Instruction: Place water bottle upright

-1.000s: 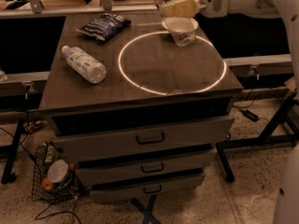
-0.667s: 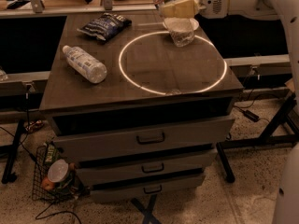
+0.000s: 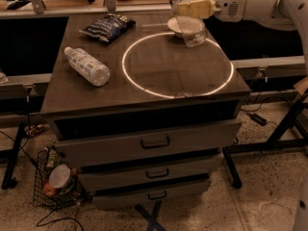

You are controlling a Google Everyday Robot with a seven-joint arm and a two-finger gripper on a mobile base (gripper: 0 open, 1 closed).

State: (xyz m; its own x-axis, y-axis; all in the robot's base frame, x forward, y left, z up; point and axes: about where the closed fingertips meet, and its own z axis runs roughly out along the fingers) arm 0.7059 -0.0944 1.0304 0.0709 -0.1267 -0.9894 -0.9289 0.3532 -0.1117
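Clear ribbed plastic, camera view: the water bottle [image 3: 194, 32] is held close to upright at the far right of the table [image 3: 77, 97], right by the white bowl [image 3: 176, 25] and over the far rim of the glowing ring [image 3: 123, 64]. Whether its base is touching the top or hanging just above cannot be told. The gripper [image 3: 191, 7], reaching in from the right on the white arm [image 3: 250, 4], is pinching the bottle around its upper body.

Risks, as judged:
- base possibly not sitting flat; letting go too high or on a lean is likely to be tipping the bottle over
- bowl lying so close that the base may be catching its rim and settling crooked
- thin walls giving under the squeeze; on release they may be springing back and nudging the bottle sideways
- opening fingers dragging a light bottle along with them
- right table edge lying near; a toppled bottle may be rolling off it

Count:
- water bottle, one
- labelled bottle [image 3: 87, 66], lying on its side at left, one
- bowl, one
- snack bag [image 3: 107, 27], one
- ring, one
- drawers [image 3: 155, 142], three
- wire basket [image 3: 39, 177] on the floor, one
- gripper, one
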